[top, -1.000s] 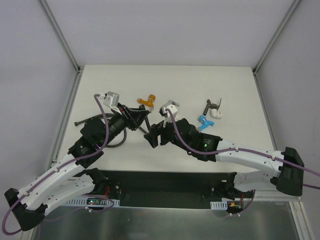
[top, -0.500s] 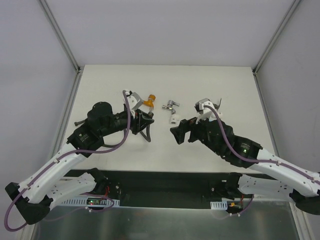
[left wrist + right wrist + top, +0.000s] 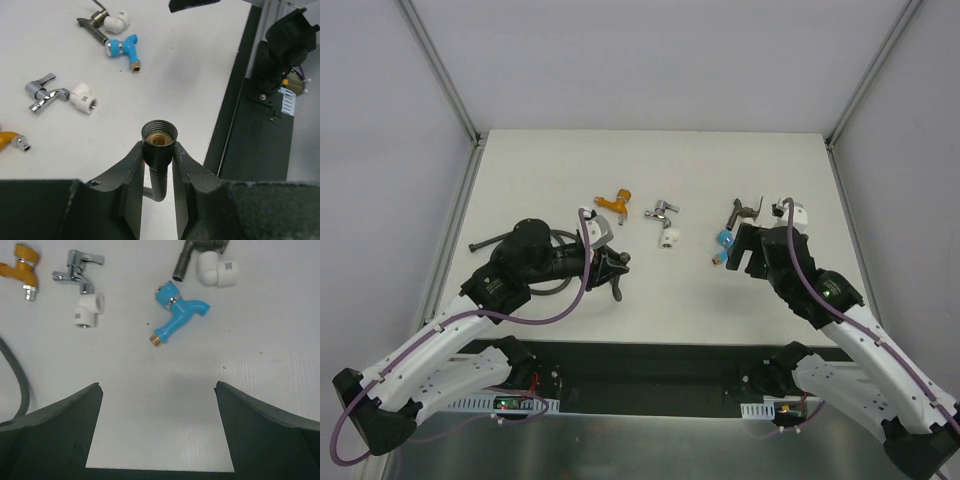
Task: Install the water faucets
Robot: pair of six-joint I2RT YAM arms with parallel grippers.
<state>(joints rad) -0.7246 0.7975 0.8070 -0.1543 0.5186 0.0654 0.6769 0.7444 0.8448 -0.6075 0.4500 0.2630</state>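
We find a white table (image 3: 650,160) carrying four taps in a loose row across its middle. From the left, these are an orange tap (image 3: 613,204) and a chrome tap (image 3: 662,210), the latter touching a white elbow fitting (image 3: 668,239). Next comes a blue tap (image 3: 177,310) on its side, brass thread towards the near edge. Last is a dark tap (image 3: 192,252), just beyond the blue one and touching a second white elbow (image 3: 216,269). We note a dark hose (image 3: 505,238) lying partly on the surface at the left.
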